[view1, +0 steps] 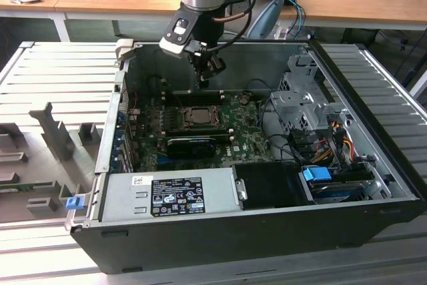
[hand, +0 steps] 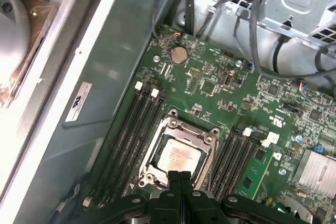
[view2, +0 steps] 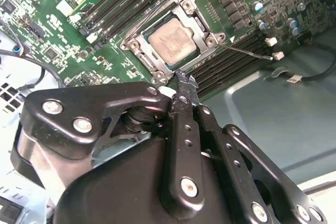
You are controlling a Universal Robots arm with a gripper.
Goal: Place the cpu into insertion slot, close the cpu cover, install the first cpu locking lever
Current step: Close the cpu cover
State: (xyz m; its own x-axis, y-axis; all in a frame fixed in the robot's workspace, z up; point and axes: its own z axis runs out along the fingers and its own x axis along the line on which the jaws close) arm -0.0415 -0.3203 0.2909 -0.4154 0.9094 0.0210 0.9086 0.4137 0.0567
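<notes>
Listener: Where is the cpu (view2: 173, 40) sitting, and which step is going on?

Describer: It is lying flat in the insertion slot (hand: 157, 151), with the cpu cover (view2: 137, 44) lying down around it. The lever step seems to be in hand.

Listener: How is the arm posing?

Describer: It is reaching down into the computer case (view1: 200, 231). The gripper (view2: 184, 80) is hovering just beside the socket, jaws pressed together and holding nothing. Catching the thin wire lever (view2: 247, 51) is calling for careful aim.

Exterior wide; both wrist views seemingly near cpu (view2: 172, 41) (hand: 178, 157)
</notes>
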